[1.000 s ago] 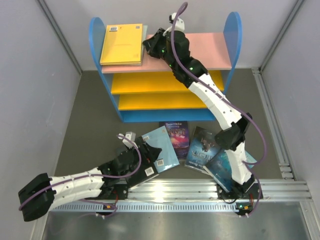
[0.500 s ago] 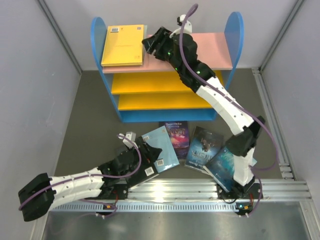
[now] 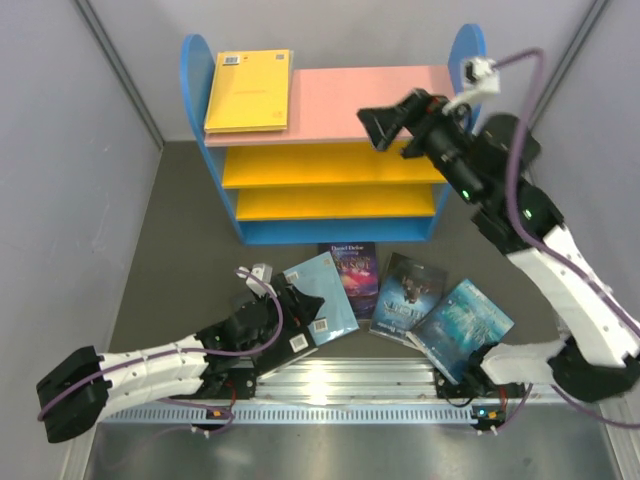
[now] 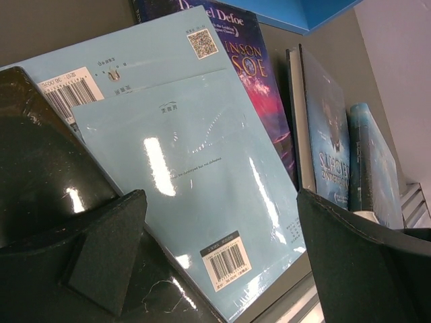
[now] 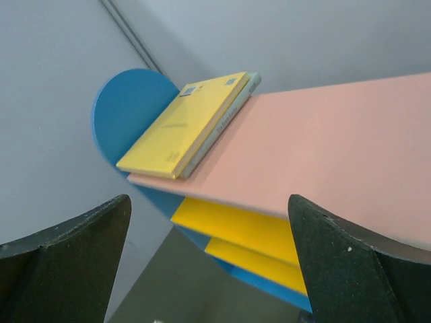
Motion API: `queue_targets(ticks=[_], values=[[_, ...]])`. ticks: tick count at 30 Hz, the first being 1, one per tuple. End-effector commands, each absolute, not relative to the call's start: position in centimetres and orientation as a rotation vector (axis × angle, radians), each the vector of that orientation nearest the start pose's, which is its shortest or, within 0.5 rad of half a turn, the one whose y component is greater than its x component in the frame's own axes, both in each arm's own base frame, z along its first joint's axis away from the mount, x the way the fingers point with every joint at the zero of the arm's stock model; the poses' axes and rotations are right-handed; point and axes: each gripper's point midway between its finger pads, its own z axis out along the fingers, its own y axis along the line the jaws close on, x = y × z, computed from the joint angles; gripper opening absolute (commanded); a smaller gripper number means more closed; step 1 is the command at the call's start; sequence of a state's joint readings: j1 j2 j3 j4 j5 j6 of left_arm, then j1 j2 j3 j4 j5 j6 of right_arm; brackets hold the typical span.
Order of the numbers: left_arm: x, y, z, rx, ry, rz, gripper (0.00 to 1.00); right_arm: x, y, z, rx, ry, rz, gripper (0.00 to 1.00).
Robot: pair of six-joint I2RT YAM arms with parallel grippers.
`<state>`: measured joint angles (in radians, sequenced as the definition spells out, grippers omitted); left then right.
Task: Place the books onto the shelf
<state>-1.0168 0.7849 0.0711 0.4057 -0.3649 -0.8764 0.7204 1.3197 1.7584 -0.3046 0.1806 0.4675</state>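
Hovering by the shelf, my right gripper gapes empty; my left gripper gapes over the blue book.

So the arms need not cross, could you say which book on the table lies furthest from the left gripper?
The teal book, at the row's right end by the right arm's base; the others lie closer to the left gripper.

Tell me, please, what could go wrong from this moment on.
1. The yellow book lies close to the front edge of the pink board; a bump from the open right tool could tip it off.
2. The light blue book overlaps the purple book, so the open left tool may drag both.
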Motion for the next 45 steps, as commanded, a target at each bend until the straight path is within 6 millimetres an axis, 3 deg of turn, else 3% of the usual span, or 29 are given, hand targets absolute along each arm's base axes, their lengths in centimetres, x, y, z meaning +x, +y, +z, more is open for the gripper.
queue_targets(ticks=[1,2,3,4,6,7,9,10,11,13,14,15,19,24,28,30,31,32,33,34,36,38,39,40,41,42,45], values=[[18.4,-23.1,10.3,-0.146,1.925,-0.981,0.99,26.3,23.1,51.2,-0.1,1.424,0.874,1.0],[18.3,-23.0,10.3,-0.149,1.92,-0.987,0.99,25.1,23.3,50.8,-0.124,1.399,0.902,1.0],[18.5,-22.7,10.4,-0.17,1.901,-0.983,0.99,23.1,22.3,51.0,-0.143,1.356,0.922,1.0],[18.7,-22.4,10.8,-0.22,1.879,-0.998,0.99,23.2,22.8,47.4,-0.186,1.406,0.881,1.0],[18.6,-21.3,9.4,-0.308,1.919,-0.969,0.99,21.3,22.5,46.7,-0.228,1.36,0.903,1.0],[18.8,-20.8,9.8,-0.352,1.899,-0.97,0.99,21.4,23.3,43.5,-0.276,1.4,0.883,1.0],[18.8,-20.1,9.5,-0.386,1.892,-0.964,0.99,20.7,23.5,42.7,-0.289,1.356,0.903,1.0],[19.0,-19.6,9.9,-0.415,1.86,-0.965,0.99,21.0,23.9,40.4,-0.303,1.387,0.888,1.0],[19.0,-19.1,9.5,-0.437,1.856,-0.955,0.99,20.9,24.1,40.5,-0.301,1.357,0.902,1.0],[19.1,-18.6,10.5,-0.485,1.805,-0.989,0.99,21.1,25.0,39.2,-0.341,1.355,0.895,1.0],[18.9,-18.3,9.2,-0.477,1.816,-0.977,0.99,21.0,25.5,39.6,-0.354,1.335,0.903,1.0],[18.9,-18.2,9.9,-0.485,1.782,-1.009,0.99,21.3,26.2,39.5,-0.388,1.334,0.873,1.0],[18.9,-17.5,9.4,-0.527,1.725,-1.042,0.99,21.1,27.9,38.7,-0.481,1.358,0.806,1.0],[19.2,-17.0,10.0,-0.544,1.676,-1.048,0.99,20.8,27.8,36.1,-0.455,1.41,0.809,1.0],[19.1,-17.5,10.1,-0.507,1.694,-1.042,0.99,20.1,27.2,34.4,-0.385,1.454,0.828,1.0],[19.2,-17.5,9.3,-0.499,1.738,-0.997,0.99,19.2,27.5,34.0,-0.377,1.48,0.808,1.0],[19.3,-17.7,9.9,-0.495,1.74,-0.998,0.99,18.8,27.6,33.1,-0.39,1.523,0.785,1.0],[19.3,-17.9,9.9,-0.488,1.755,-0.986,0.99,17.3,28.6,32.8,-0.433,1.537,0.806,1.0],[19.3,-18.0,9.0,-0.469,1.797,-0.944,0.99,17.0,28.8,32.9,-0.433,1.554,0.782,1.0],[19.5,-18.3,9.7,-0.463,1.803,-0.94,0.99,15.3,29.5,31.6,-0.488,1.598,0.777,1.0],[19.7,-18.8,9.2,-0.437,1.856,-0.885,0.99,14.7,29.8,29.9,-0.479,1.661,0.724,1.0],[20.0,-19.2,9.4,-0.445,1.895,-0.842,0.99,13.2,30.4,27.3,-0.528,1.737,0.696,1.0],[20.1,-19.2,8.4,-0.431,1.942,-0.789,0.98,12.8,30.4,25.5,-0.539,1.774,0.688,1.0],[20.3,-19.8,9.1,-0.424,1.949,-0.789,0.96,12.4,30.6,24.1,-0.497,1.826,0.719,1.0],[20.2,-20.2,8.8,-0.398,1.982,-0.777,0.95,12.2,30.6,22.9,-0.477,1.859,0.727,1.0],[20.1,-20.3,7.9,-0.38,2.022,-0.737,0.94,12.1,30.2,20.4,-0.434,1.918,0.724,1.0],[20.2,-20.9,7.7,-0.369,2.062,-0.708,0.91,12.2,29.4,16.8,-0.37,1.99,0.69,1.0]])
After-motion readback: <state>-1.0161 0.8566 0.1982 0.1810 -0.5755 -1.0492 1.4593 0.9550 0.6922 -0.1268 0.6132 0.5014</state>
